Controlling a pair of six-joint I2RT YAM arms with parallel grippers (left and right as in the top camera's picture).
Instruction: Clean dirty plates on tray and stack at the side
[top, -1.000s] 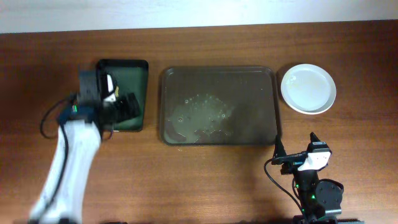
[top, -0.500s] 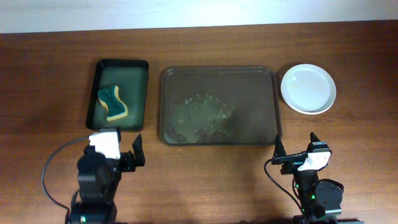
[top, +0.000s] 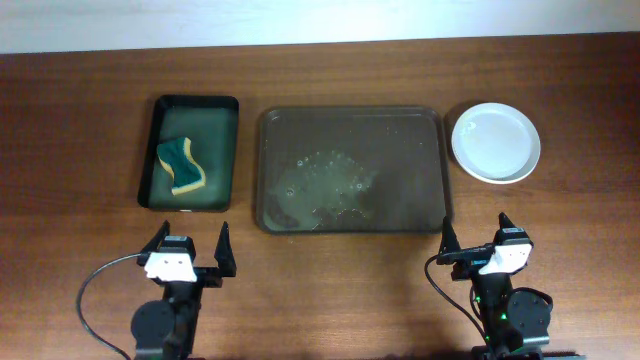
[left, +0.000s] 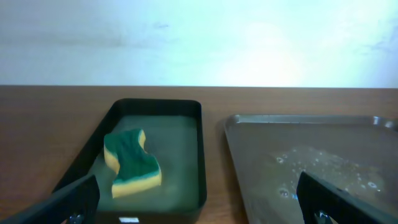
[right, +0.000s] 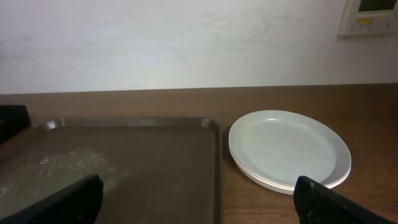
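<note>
White plates (top: 496, 142) (right: 289, 149) lie stacked on the table to the right of the tray. The dark tray (top: 351, 169) (left: 311, 162) (right: 130, 162) holds only foamy water. My left gripper (top: 190, 250) (left: 198, 202) rests open near the table's front edge, below the black basin, with nothing between its fingers. Near the front edge on the right, my right gripper (top: 475, 233) (right: 199, 199) is open and empty, just below the tray's right corner and the plates.
A black basin (top: 189, 152) (left: 155, 155) with greenish water stands left of the tray and holds a green and yellow sponge (top: 181, 166) (left: 131, 163). A white wall runs behind the table's far edge.
The left arm has drawn back from the basin to the front edge, leaving the sponge lying in the basin. The right arm has not moved.
</note>
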